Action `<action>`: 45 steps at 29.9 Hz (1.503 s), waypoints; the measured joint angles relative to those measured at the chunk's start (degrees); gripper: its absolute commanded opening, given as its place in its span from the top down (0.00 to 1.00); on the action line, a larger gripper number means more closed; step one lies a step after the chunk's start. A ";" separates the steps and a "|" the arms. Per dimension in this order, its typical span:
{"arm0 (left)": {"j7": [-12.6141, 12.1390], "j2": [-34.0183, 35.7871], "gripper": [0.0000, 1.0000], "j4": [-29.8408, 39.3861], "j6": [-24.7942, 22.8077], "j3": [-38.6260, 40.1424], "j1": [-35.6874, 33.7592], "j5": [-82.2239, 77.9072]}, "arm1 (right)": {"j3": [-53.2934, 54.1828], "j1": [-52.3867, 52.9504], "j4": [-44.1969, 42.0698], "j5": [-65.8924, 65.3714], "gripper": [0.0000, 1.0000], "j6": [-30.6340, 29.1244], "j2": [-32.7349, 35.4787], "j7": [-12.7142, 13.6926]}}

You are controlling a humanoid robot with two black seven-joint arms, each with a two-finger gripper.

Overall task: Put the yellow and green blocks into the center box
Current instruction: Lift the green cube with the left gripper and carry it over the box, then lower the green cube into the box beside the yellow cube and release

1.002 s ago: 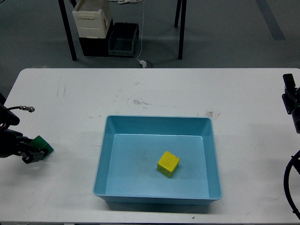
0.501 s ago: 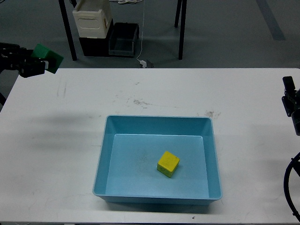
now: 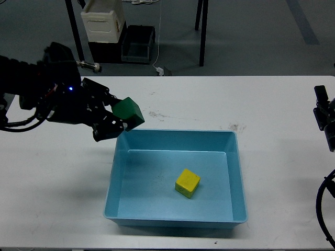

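From my head view, the white table (image 3: 272,172) filled most of the scene, scuffed with grey marks near its middle. Beyond its far edge lay a grey floor, with dark table legs, a cream crate (image 3: 103,20) stacked on a black bin (image 3: 137,45), and a thin white cable running down to a plug.

The blue box (image 3: 176,221) sat at the table's centre, toward the near edge. The yellow block (image 3: 187,183) lay inside it, on the floor of the box, a little right of the middle and clear of all four walls.

My left gripper (image 3: 121,119) was clamped on the green block (image 3: 129,110), one finger above and one below it. The block hung tilted in the air, just at the far left corner of the box, above the rim. My arm reached in from the left, a small blue light glowing on it.

My right gripper (image 3: 325,114) sat at the right edge of the view, dark and partly cut off; I could not tell whether it was open or closed.

Half a second before, my left gripper had held the green block high at the far left corner of the table; since then it had swung right and nearer, to the box. The yellow block and right arm had not moved.
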State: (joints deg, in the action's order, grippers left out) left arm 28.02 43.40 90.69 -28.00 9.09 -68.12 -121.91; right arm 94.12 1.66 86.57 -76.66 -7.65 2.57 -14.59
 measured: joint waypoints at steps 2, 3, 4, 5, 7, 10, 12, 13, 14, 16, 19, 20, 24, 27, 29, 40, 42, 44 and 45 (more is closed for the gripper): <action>0.00 -2.77 0.75 -0.50 0.00 -2.54 -1.94 -0.36 | 0.00 -0.25 -0.06 0.01 0.01 0.00 0.02 0.00; 0.00 -4.18 0.75 -0.93 0.00 -4.02 -2.72 -0.59 | 0.00 -0.41 -0.12 0.02 0.01 0.00 0.04 0.00; -0.01 -5.42 0.75 -1.41 0.01 -5.64 -3.32 -0.86 | 0.00 -0.50 -0.15 0.04 0.01 0.00 0.04 0.00; -0.02 -6.44 0.75 -1.88 0.01 -6.73 -3.65 -1.20 | 0.00 -0.55 -0.16 0.06 0.01 0.00 0.04 0.00; -0.02 -8.66 0.75 -3.04 0.01 -9.83 -3.97 -2.32 | 0.00 -0.60 -0.19 0.09 0.01 0.00 0.03 0.00; -0.02 -11.55 0.71 -5.58 0.00 -14.13 -3.95 -2.99 | -0.06 -0.68 -0.26 0.18 0.01 0.00 -0.01 0.00; -0.03 -12.88 0.66 -7.11 0.00 -16.05 -3.68 -3.07 | -0.07 -0.69 -0.26 0.35 0.01 0.00 -0.01 0.00; -0.02 -13.38 0.62 -7.62 0.00 -16.61 -3.57 -3.08 | -0.08 -0.69 -0.26 0.43 0.01 0.00 -0.02 0.00; -0.02 -13.82 0.56 -8.19 0.00 -16.96 -3.51 -3.08 | -0.08 -0.69 -0.26 0.50 0.01 0.00 -0.02 0.00; -0.02 -14.62 0.34 -9.88 0.00 -17.32 -3.41 -3.09 | -0.08 -0.69 -0.26 0.73 0.01 0.00 -0.02 0.00; -0.02 -15.36 0.15 -12.08 0.00 -17.46 -3.10 -3.09 | -0.20 -0.70 -0.31 0.87 0.01 0.00 -0.02 0.00; -0.03 -15.44 0.13 -12.79 0.00 -17.40 -2.85 -3.10 | -0.31 -0.69 -0.33 0.89 0.01 0.00 -0.02 0.00; -0.03 -15.52 0.07 -13.97 0.00 -16.97 -1.64 -3.10 | -0.66 -0.70 -0.29 0.90 0.00 -0.02 -0.02 0.00; -0.02 -15.48 0.02 -14.26 0.00 -16.13 -0.40 -3.08 | -0.93 -0.69 0.02 0.91 0.00 -0.06 -0.02 0.00; -0.04 -15.26 0.01 -14.49 0.00 -14.42 0.05 -1.09 | -1.59 -0.58 0.05 0.91 0.00 -0.09 0.02 0.00; -0.02 -13.67 0.00 -18.30 0.01 6.04 5.90 43.04 | -4.40 -0.40 3.94 8.29 0.00 -0.95 0.05 -1.34; -0.02 -13.63 0.00 -20.42 0.00 10.90 9.44 51.47 | -4.47 -0.22 4.82 16.40 0.00 -1.12 -0.28 -1.11; -0.03 -13.68 0.00 -22.00 0.00 17.17 13.65 59.64 | -4.41 0.00 5.04 25.33 0.00 -1.19 -1.17 -0.21; -0.02 -13.70 0.00 -22.35 0.00 20.03 15.87 63.29 | -4.23 0.13 5.05 29.92 0.00 -1.20 -1.65 0.57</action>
State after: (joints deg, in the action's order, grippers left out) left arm 28.00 29.69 68.34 -28.00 29.12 -52.25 -58.62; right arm 89.89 1.79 91.62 -46.74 -8.85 0.92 -14.02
